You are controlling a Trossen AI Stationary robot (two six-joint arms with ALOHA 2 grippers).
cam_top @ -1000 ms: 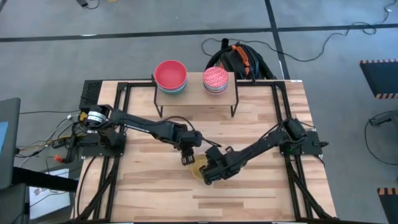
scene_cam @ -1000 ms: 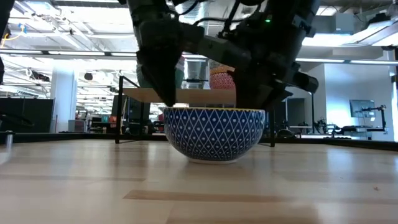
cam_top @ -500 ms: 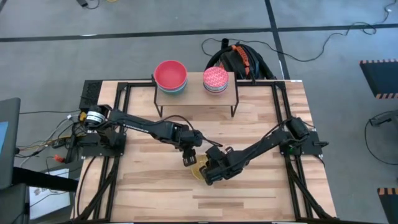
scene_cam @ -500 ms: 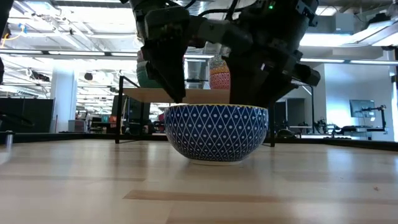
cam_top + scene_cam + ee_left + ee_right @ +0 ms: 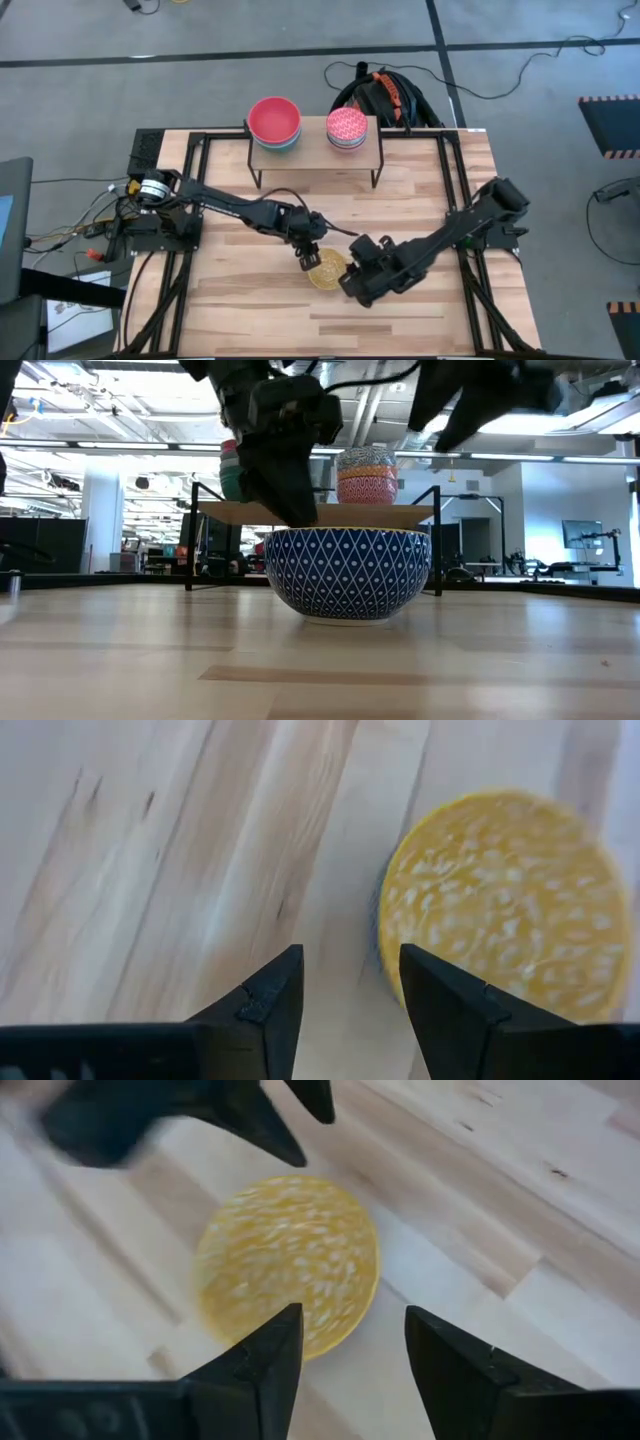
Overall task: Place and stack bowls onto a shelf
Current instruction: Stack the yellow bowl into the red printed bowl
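Observation:
One bowl, blue-patterned outside and yellow inside, stands upright on its foot on the tabletop near the middle. My left gripper is open just above the bowl's rim on the side toward the table's left edge. My right gripper is open and raised above the bowl, on its right-near side. It shows high up in the low view. The shelf at the far edge carries two bowl stacks, one topped by a red bowl and one by a pink-patterned bowl. My left gripper points down at the bowl's rim on the side toward the table's left edge, one finger over the inside and one outside. In the low view its fingertip reaches rim height. I cannot tell whether it touches.
A black and orange bag lies on the floor behind the table. Black frame rails run along the table's left and right sides. Bare wood lies along the near edge.
My right gripper has opened and let go of the bowl. It has risen and drawn back toward the table's right and near edges. The bowl stays upright on the table where it was. My left gripper has edged closer over the bowl's rim.

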